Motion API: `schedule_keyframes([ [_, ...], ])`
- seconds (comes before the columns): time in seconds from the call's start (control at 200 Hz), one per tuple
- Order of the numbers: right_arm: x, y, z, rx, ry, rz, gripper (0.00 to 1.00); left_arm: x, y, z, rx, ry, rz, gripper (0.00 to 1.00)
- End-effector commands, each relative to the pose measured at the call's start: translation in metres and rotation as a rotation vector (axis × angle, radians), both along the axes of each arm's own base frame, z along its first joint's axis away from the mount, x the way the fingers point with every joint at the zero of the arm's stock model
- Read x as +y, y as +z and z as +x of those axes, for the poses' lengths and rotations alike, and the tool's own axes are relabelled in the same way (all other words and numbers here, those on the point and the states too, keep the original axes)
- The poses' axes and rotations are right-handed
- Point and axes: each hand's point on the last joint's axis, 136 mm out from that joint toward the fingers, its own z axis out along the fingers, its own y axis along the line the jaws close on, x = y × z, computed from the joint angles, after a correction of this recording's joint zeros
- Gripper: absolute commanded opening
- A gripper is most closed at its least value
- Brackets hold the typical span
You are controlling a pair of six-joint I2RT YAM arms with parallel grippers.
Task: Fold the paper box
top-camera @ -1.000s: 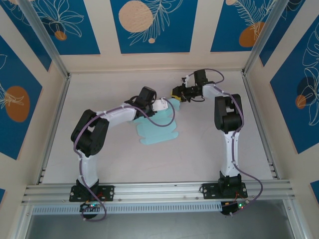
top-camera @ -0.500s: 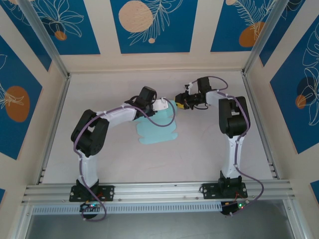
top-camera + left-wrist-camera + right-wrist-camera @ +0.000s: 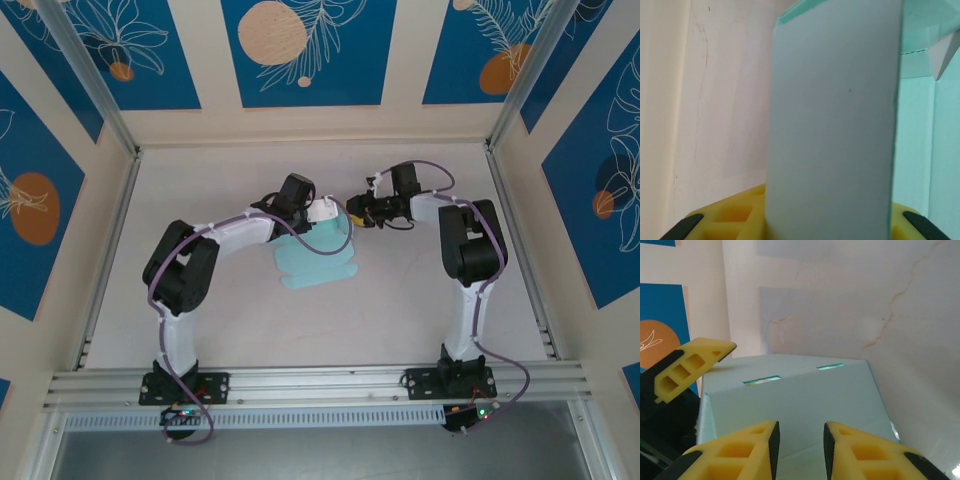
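The pale light-blue paper box [image 3: 315,262] lies partly flat mid-table, its far end lifted. My left gripper [image 3: 337,212] is at that far end. In the left wrist view a raised grey-backed panel [image 3: 832,125] stands across the yellow fingers [image 3: 725,220], which show on both sides of it and are apart. My right gripper [image 3: 357,212] faces it from the right. It hovers open, a narrow gap between its pads, over the folded panel [image 3: 790,395] with two slots [image 3: 762,381]. Nothing is between them. One left finger [image 3: 687,367] touches that panel's far left edge.
The white table [image 3: 420,290] has low metal rails along its left, right and near sides. Blue patterned walls stand behind and at both sides. The two gripper heads are very close together over the box's far end.
My right gripper has moved slightly nearer, closing in on the lifted end of the box. The left arm and the sheet have hardly moved.
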Motion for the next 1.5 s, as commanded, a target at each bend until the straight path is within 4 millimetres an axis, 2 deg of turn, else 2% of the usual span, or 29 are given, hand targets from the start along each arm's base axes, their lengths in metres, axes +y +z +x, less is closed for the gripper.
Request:
schedule_keyframes([
  [0.0, 0.009, 0.007, -0.012, 0.006, 0.024, 0.024, 0.32, 0.003, -0.023, -0.010, 0.054, 0.011, 0.019, 0.26],
  [0.155, 0.005, 0.014, -0.017, -0.060, 0.023, -0.017, 0.32, 0.003, -0.026, -0.012, 0.060, 0.007, 0.023, 0.26],
  [0.32, -0.003, 0.014, -0.026, -0.099, 0.039, -0.070, 0.31, 0.003, -0.027, -0.011, 0.061, 0.007, 0.026, 0.26],
  [0.665, -0.025, -0.011, -0.040, -0.024, -0.021, -0.151, 0.29, 0.002, -0.028, -0.012, 0.066, 0.009, 0.017, 0.26],
  [0.72, -0.028, -0.014, -0.044, -0.008, -0.041, -0.155, 0.32, 0.002, -0.028, -0.012, 0.067, 0.009, 0.016, 0.26],
  [0.84, -0.032, -0.016, -0.053, -0.009, -0.067, -0.169, 0.32, 0.002, -0.029, -0.013, 0.066, 0.002, 0.018, 0.26],
  [0.94, -0.031, -0.014, -0.051, -0.044, -0.050, -0.188, 0.32, 0.001, -0.030, -0.014, 0.066, -0.003, 0.021, 0.26],
  [1.14, -0.023, -0.009, -0.033, -0.063, -0.016, -0.219, 0.32, 0.000, -0.028, -0.013, 0.065, -0.002, 0.015, 0.26],
  [1.35, -0.024, -0.014, -0.041, -0.107, -0.004, -0.346, 0.34, 0.001, -0.029, -0.014, 0.064, -0.007, 0.024, 0.26],
  [1.495, -0.032, -0.016, -0.043, -0.164, -0.016, -0.428, 0.46, 0.002, -0.030, -0.015, 0.061, -0.012, 0.033, 0.26],
])
